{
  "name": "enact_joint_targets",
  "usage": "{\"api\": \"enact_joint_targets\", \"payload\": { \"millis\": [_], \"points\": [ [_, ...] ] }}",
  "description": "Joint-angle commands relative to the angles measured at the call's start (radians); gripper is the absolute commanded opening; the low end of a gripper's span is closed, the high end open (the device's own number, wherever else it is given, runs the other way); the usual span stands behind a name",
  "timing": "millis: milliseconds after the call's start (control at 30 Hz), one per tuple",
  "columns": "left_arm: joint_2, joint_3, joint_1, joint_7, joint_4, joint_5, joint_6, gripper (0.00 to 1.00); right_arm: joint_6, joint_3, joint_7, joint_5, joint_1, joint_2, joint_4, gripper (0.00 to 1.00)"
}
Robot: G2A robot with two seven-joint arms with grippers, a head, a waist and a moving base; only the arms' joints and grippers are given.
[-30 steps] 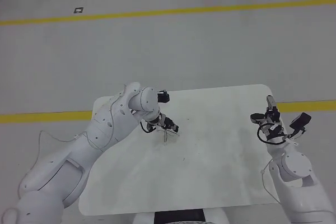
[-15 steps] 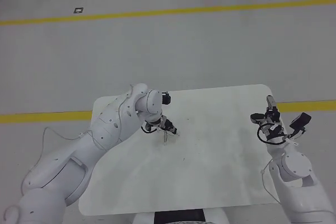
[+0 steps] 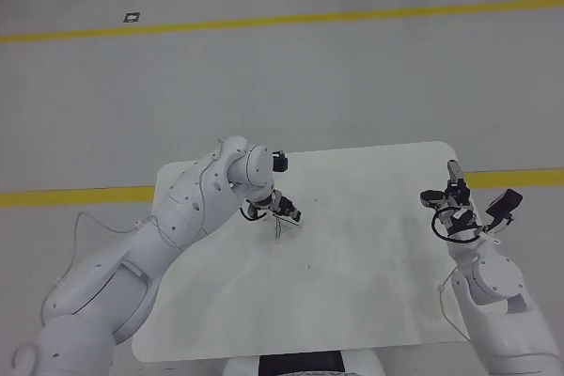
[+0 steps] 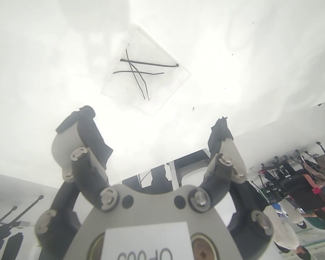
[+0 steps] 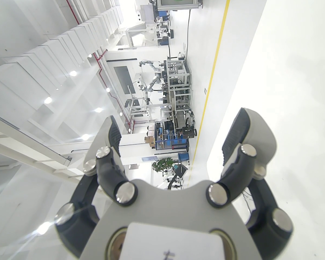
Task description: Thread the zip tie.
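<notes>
Several black zip ties (image 4: 140,72) lie crossed on a clear sheet (image 4: 166,89) on the table (image 3: 376,282). The left gripper (image 4: 153,117), wide open and empty, has barely shifted above them. The right gripper (image 5: 177,116) stays open and empty.

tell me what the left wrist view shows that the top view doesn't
Left wrist view: a clear square sheet with several thin dark zip ties crossed on it, and the left gripper open, hovering short of them. Top view: the whole white table and the right gripper out by its right edge, far from the ties. Both: the left gripper over the table near the zip ties.
</notes>
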Motion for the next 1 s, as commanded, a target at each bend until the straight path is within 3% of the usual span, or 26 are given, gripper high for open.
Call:
{"api": "enact_joint_targets", "payload": {
  "millis": [0, 200, 500, 533, 633, 700, 800, 967],
  "points": [
    [0.000, 0.000, 0.000, 0.000, 0.000, 0.000, 0.000, 1.00, 0.000, 0.000, 0.000, 0.000, 0.000, 0.000, 0.000, 1.00],
    [-0.002, -0.001, 0.013, 0.027, -0.016, -0.014, 0.000, 1.00, 0.000, 0.000, 0.000, 0.000, 0.000, 0.000, 0.000, 1.00],
    [-0.023, 0.001, 0.008, 0.011, 0.027, 0.003, 0.000, 1.00, 0.000, 0.000, 0.000, 0.000, 0.000, 0.000, 0.000, 1.00],
    [-0.026, -0.001, 0.010, 0.009, 0.029, 0.002, 0.000, 0.98, 0.000, 0.000, 0.000, 0.000, 0.000, 0.000, 0.000, 1.00],
    [-0.031, -0.005, 0.011, 0.000, 0.038, 0.012, 0.000, 0.64, 0.000, 0.000, 0.000, 0.000, 0.000, 0.000, 0.000, 1.00],
    [-0.034, -0.008, 0.012, -0.004, 0.042, 0.023, 0.000, 0.53, 0.000, 0.000, 0.000, 0.000, 0.000, 0.000, 0.000, 1.00],
    [-0.039, -0.014, 0.018, -0.004, 0.047, 0.031, 0.000, 0.53, 0.000, 0.000, 0.000, 0.000, 0.000, 0.000, 0.000, 1.00],
    [-0.050, -0.017, 0.028, -0.004, 0.060, 0.052, 0.000, 0.44, 0.000, 0.000, 0.000, 0.000, 0.000, 0.000, 0.000, 1.00]
  ]
}}
